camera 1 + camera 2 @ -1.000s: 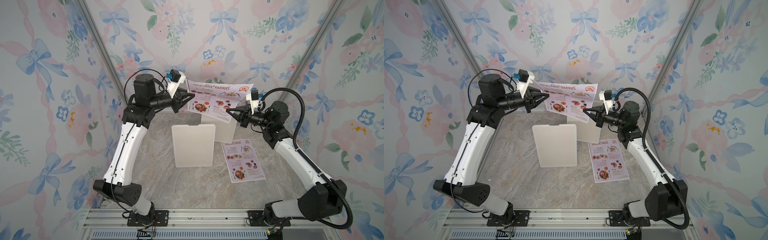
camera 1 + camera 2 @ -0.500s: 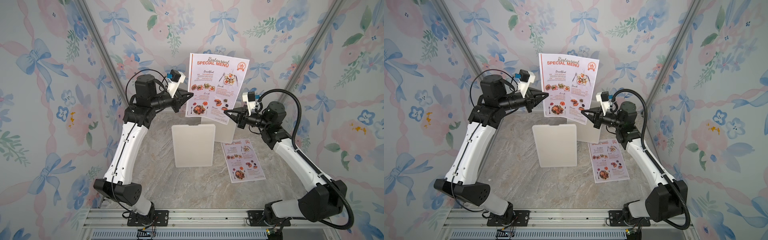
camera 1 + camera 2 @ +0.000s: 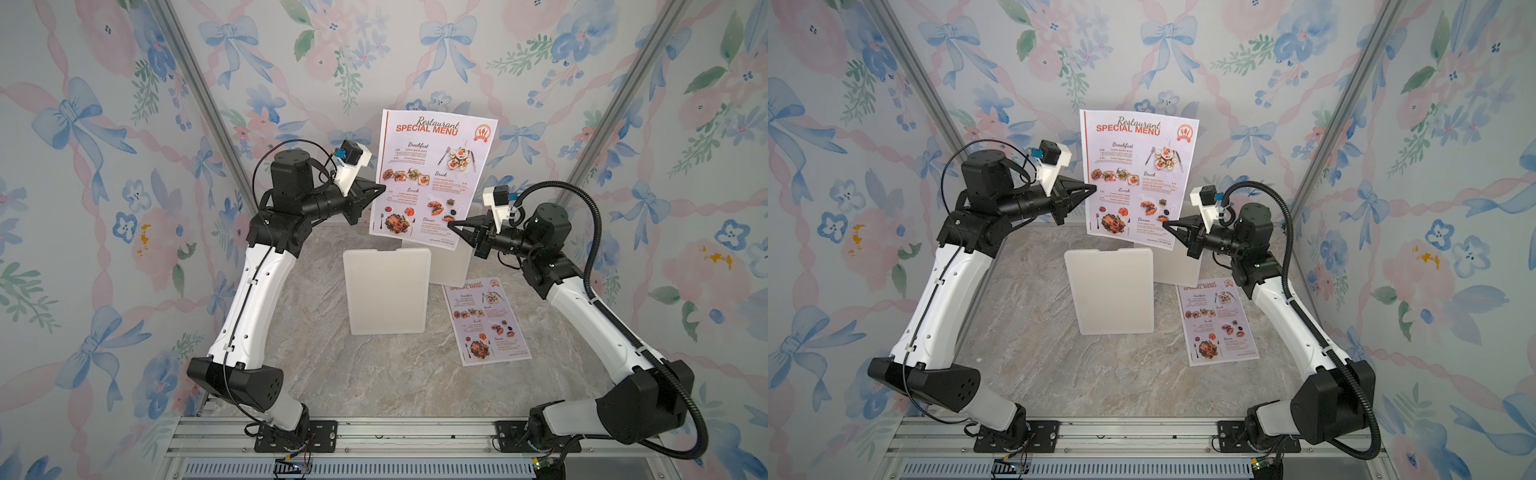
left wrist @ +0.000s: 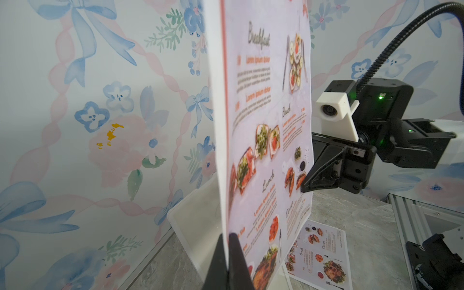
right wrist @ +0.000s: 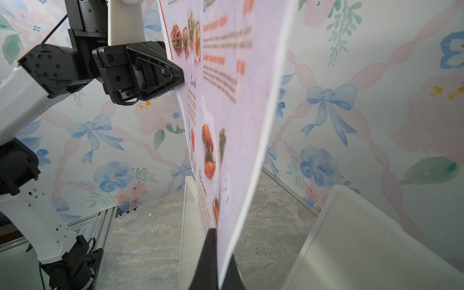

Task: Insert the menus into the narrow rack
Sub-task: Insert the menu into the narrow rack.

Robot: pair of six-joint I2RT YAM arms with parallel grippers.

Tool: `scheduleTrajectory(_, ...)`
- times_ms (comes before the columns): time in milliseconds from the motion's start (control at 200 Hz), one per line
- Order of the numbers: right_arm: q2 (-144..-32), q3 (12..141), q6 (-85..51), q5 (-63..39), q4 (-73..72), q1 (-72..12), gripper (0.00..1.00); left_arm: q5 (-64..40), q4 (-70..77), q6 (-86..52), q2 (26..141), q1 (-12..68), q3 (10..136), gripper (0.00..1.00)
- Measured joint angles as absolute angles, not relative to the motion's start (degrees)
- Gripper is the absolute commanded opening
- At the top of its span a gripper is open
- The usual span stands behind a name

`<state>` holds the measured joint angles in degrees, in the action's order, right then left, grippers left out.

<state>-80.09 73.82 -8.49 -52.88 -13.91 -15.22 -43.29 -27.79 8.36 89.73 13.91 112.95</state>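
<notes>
One of the menus (image 3: 432, 178) (image 3: 1140, 178) stands upright in the air above the white narrow rack (image 3: 386, 291) (image 3: 1111, 291), printed side toward the camera. My left gripper (image 3: 382, 191) (image 4: 227, 238) is shut on its left edge, about mid-height. My right gripper (image 3: 451, 226) (image 5: 217, 233) is shut on its lower right edge. The sheet's bottom edge hangs just over the rack's top. The other menu (image 3: 486, 322) (image 3: 1217, 322) lies flat on the marble table, to the right of the rack.
A second white rack panel (image 3: 449, 266) (image 5: 364, 238) stands behind and to the right of the front one. Floral walls close in the back and both sides. An aluminium rail (image 3: 374, 432) runs along the front edge.
The held menu swung up from lying tipped back between the grippers to standing upright. My left jaws closed fully on its edge. The right grip held throughout.
</notes>
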Motion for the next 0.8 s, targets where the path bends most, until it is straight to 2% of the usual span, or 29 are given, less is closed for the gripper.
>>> scheduleTrajectory(800,-81.7,71.1,-5.9,-50.4,-14.4,-15.3,0.00,-41.7,-26.7,9.3,89.6,14.3,108.6,0.00)
